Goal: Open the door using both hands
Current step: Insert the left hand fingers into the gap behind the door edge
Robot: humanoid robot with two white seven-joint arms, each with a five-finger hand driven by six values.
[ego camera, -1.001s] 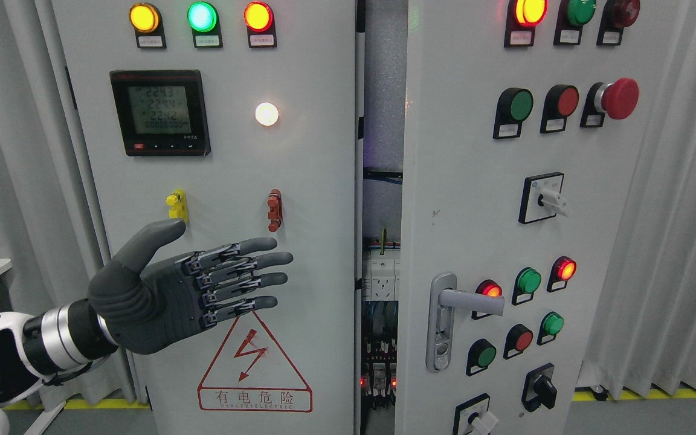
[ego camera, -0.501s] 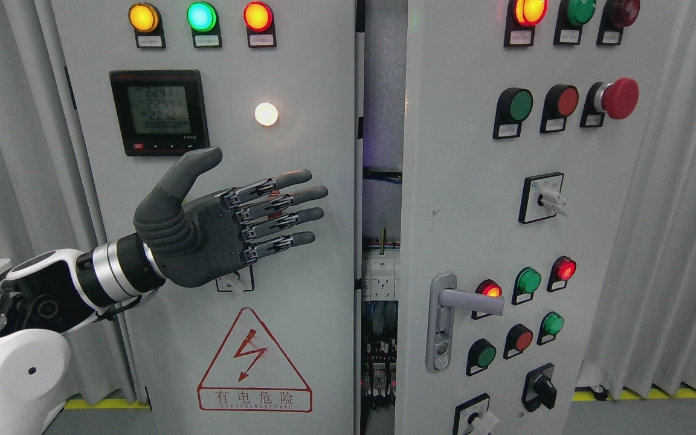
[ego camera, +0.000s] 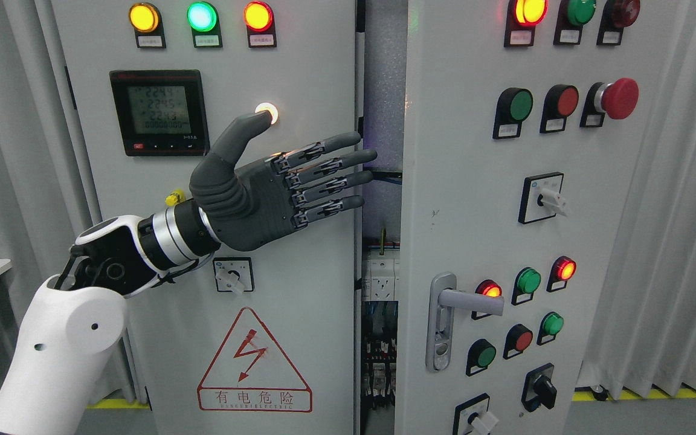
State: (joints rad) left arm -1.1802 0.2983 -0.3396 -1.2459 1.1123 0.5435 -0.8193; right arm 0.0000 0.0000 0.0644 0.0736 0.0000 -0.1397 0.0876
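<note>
The left arm is coming in from the lower left, white shell giving way to a ribbed grey rubbery wrist, and the left hand [ego camera: 275, 187] is held out to the right with its fingers [ego camera: 336, 160] straight, holding nothing. Behind the hand, the left door [ego camera: 299, 302] is a smooth painted metal sheet with a square meter [ego camera: 159, 112] up and to the hand's left. The fingertips are reaching just past that door's right edge into the dark gap [ego camera: 382, 199], probably so they can get behind the right door and pull. Well right of the hand, the right door [ego camera: 463, 181] is carrying a curved metal handle [ego camera: 463, 299], below fingertip level.
</note>
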